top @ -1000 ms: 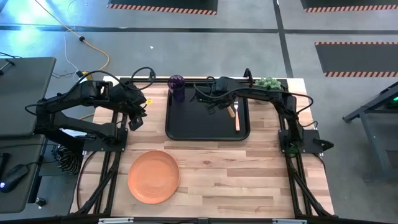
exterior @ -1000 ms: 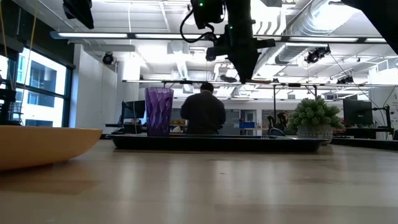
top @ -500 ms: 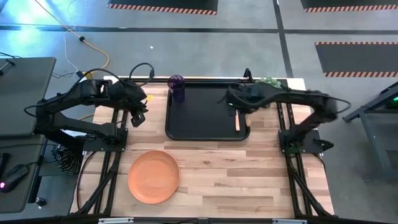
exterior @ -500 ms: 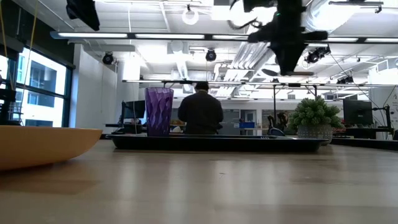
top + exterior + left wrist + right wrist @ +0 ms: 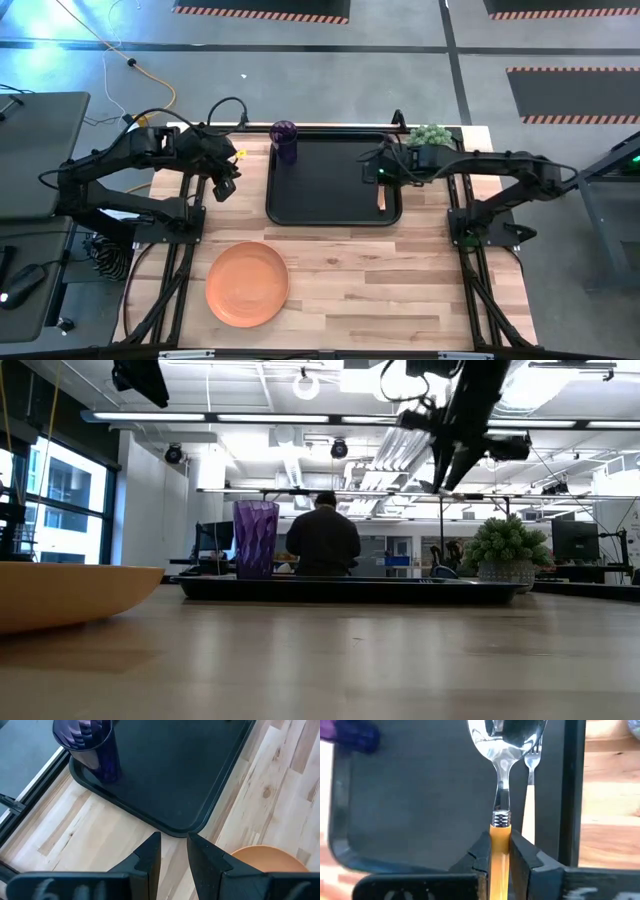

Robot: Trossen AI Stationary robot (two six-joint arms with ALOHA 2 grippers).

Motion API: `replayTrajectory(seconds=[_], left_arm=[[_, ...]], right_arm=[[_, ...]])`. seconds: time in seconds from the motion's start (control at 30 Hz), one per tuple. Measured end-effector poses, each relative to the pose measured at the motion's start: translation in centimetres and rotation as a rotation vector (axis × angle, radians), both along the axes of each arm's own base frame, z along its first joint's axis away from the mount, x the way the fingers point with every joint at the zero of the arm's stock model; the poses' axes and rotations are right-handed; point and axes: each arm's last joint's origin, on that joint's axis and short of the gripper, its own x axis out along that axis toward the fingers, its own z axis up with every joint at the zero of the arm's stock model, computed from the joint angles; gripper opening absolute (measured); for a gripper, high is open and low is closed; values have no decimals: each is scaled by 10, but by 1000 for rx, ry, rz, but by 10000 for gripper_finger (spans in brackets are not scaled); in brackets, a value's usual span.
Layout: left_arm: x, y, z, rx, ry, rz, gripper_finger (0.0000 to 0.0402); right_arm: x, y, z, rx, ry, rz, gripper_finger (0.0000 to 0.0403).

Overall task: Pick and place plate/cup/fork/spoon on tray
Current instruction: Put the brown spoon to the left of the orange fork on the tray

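- Here the right pincer (image 5: 501,851) holds the spoon (image 5: 501,780) by its orange-tan handle, the two dark fingers clamped on either side of it, the silver bowl pointing out ahead.
- In the high view the right pincer (image 5: 381,171) is above the tray (image 5: 320,200), over the tray's side nearest the green plant (image 5: 428,134).
- The fork (image 5: 530,795) lies flat on the tray along that same rim, just beside the spoon in the right wrist view.
- The cup (image 5: 284,141) stands upright on the tray, in the far corner opposite the plant side.
- The plate (image 5: 247,283) sits on the wooden table (image 5: 400,280), well apart from the tray, off its near edge toward the left arm's side.
- The left pincer (image 5: 173,854) hovers over the table just outside the tray's cup-side edge, holding nothing, its fingers narrow with only a slim gap between them.
- In the low view a person (image 5: 322,540) sits beyond the tray, back turned.
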Motion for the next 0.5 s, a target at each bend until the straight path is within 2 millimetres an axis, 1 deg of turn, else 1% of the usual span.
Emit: replayTrajectory(seconds=[0.2,0.5], left_arm=[[0,0,0,0,0,0,85],[0,0,0,0,1,0,85]], right_arm=[[17,-17,-21,42,28,6,21],[32,-38,-55,124,115,33,21]])
